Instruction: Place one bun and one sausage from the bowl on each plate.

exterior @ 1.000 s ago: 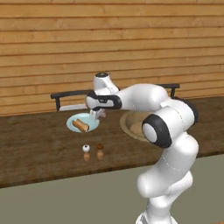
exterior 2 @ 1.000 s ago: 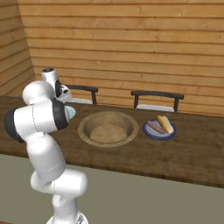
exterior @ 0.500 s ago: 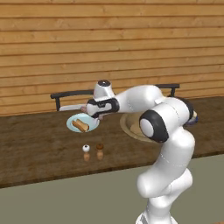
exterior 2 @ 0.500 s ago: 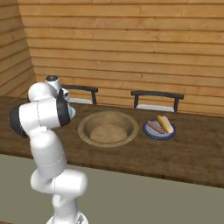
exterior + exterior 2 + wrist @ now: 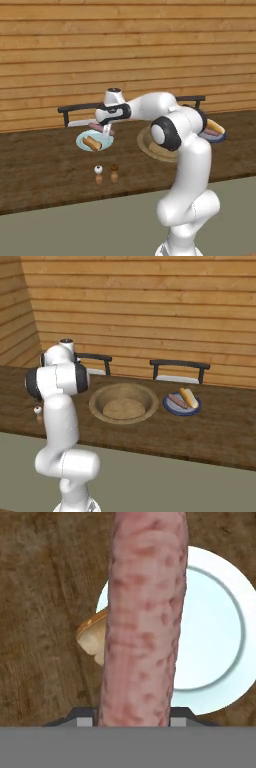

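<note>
My gripper [image 5: 106, 131] is shut on a pink sausage [image 5: 100, 127] just above the left pale blue plate [image 5: 85, 136]. A tan bun [image 5: 91, 143] lies on that plate. In the hand view the sausage [image 5: 145, 617] runs up the middle from between my gripper's [image 5: 132, 718] tips. Under it lie the plate [image 5: 215, 632] and the bun [image 5: 92, 639] at the plate's left rim. The wooden bowl [image 5: 102, 393] sits mid-counter with nothing visible inside. To its right, a second plate [image 5: 170, 409] holds a sausage [image 5: 176, 401] and a bun [image 5: 188, 397].
Two small shakers [image 5: 99, 175] [image 5: 114, 173] stand on the dark wood counter in front of the left plate. Two dark chair backs [image 5: 179, 365] rise behind the counter against the wooden wall. My arm crosses over the bowl [image 5: 150, 149].
The hand has shifted slightly above the left plate while carrying the sausage. The fingers have tightened a little on it.
</note>
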